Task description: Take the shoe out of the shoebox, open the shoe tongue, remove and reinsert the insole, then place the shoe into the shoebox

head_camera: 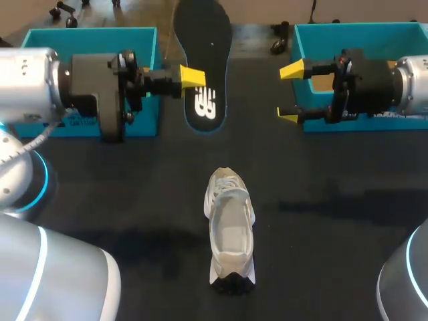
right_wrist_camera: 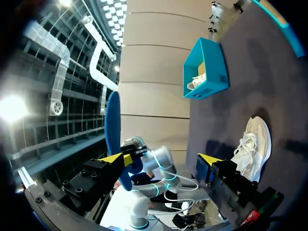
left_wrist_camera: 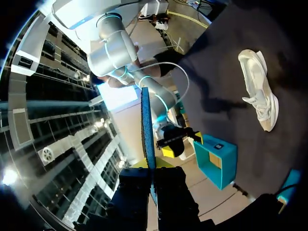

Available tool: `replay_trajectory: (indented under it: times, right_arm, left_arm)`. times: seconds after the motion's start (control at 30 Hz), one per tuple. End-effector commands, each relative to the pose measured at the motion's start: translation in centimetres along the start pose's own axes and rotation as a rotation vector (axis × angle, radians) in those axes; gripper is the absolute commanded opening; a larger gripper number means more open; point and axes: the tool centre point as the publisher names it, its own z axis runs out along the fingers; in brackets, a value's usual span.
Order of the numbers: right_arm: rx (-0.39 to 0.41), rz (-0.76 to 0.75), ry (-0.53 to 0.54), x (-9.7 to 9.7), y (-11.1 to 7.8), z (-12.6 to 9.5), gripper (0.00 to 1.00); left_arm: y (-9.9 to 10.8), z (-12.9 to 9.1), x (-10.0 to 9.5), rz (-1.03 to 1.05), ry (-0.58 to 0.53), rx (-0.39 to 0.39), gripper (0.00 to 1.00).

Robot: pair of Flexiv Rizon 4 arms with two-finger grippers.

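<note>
A dark insole (head_camera: 204,60) with a white logo hangs above the table's far middle, and my left gripper (head_camera: 192,77) is shut on its edge. In the left wrist view the insole (left_wrist_camera: 148,130) stands edge-on, blue-rimmed, rising from between the left gripper (left_wrist_camera: 153,166) fingers. The white shoe (head_camera: 229,227) lies on the black table near the front middle, toe toward the far side. My right gripper (head_camera: 289,93) is open to the right of the insole, apart from it. In the right wrist view the right gripper (right_wrist_camera: 161,159) faces the insole (right_wrist_camera: 113,130), with the shoe (right_wrist_camera: 250,149) beside it.
A teal shoebox (head_camera: 87,31) stands at the far left behind my left arm, another teal box (head_camera: 374,124) at the far right behind my right arm. The left teal box (right_wrist_camera: 207,67) holds something white. Dark table surface lies on both sides of the shoe.
</note>
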Motion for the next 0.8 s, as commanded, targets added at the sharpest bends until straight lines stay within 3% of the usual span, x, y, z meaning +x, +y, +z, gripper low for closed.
replay_trajectory:
  times: [0.03, 0.2, 0.43, 0.8]
  right_arm:
    - [0.0, 0.0, 0.0, -0.1, 0.1, 0.2, 1.0]
    - [0.0, 0.0, 0.0, -0.1, 0.1, 0.2, 1.0]
    - [0.0, 0.0, 0.0, -0.1, 0.1, 0.2, 1.0]
    - [0.0, 0.0, 0.0, -0.1, 0.1, 0.2, 1.0]
  left_arm:
    - [-0.2, 0.6, 1.8, -0.008, -0.113, -0.012, 0.0]
    - [-0.1, 1.5, 4.1, -0.013, -0.105, 0.016, 0.0]
    - [0.0, 2.8, 7.3, -0.088, -0.032, -0.012, 0.0]
    - [0.1, 2.8, 7.4, -0.096, -0.024, -0.02, 0.0]
